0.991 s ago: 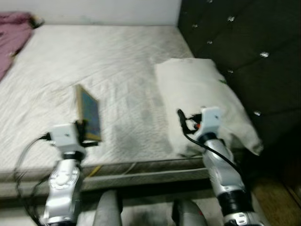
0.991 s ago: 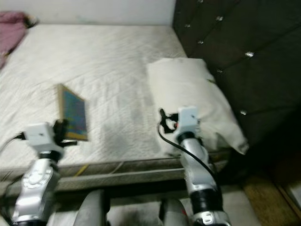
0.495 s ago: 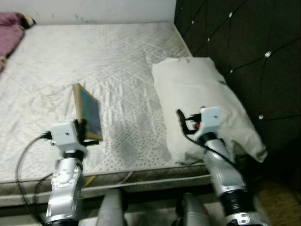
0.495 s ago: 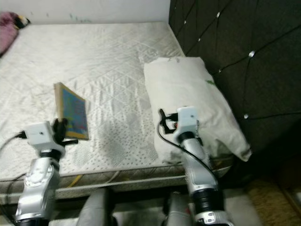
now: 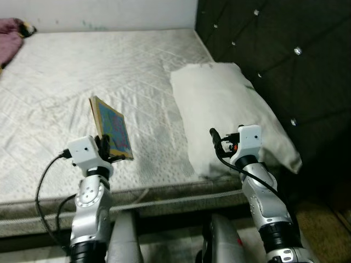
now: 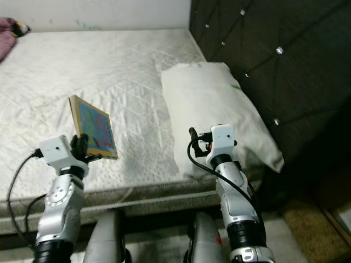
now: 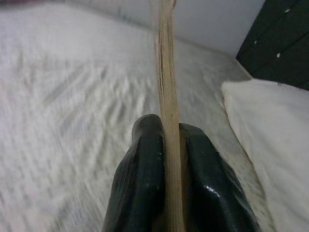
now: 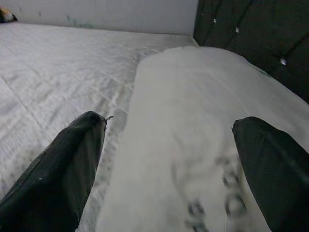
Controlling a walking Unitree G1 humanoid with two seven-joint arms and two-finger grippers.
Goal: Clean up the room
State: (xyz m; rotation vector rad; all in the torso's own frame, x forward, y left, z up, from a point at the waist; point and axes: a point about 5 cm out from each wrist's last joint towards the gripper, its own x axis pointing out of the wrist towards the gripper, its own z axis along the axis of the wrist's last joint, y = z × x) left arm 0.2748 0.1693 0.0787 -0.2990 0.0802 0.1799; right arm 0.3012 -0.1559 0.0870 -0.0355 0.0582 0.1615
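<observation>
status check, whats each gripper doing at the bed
Left gripper shut on thin colourful book, held upright over white mattress. Right gripper open above white pillow. Nothing in the way.

A home bedroom is showing here: a bare quilted mattress (image 5: 82, 71), a white pillow (image 5: 225, 104) lying against a dark tufted headboard (image 5: 274, 49).

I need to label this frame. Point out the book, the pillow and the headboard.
book (image 5: 113, 128): left eye view, on its colourful cover.
pillow (image 5: 222, 104): left eye view, middle of its top face.
headboard (image 5: 285, 60): left eye view, on the dark tufted padding.
</observation>
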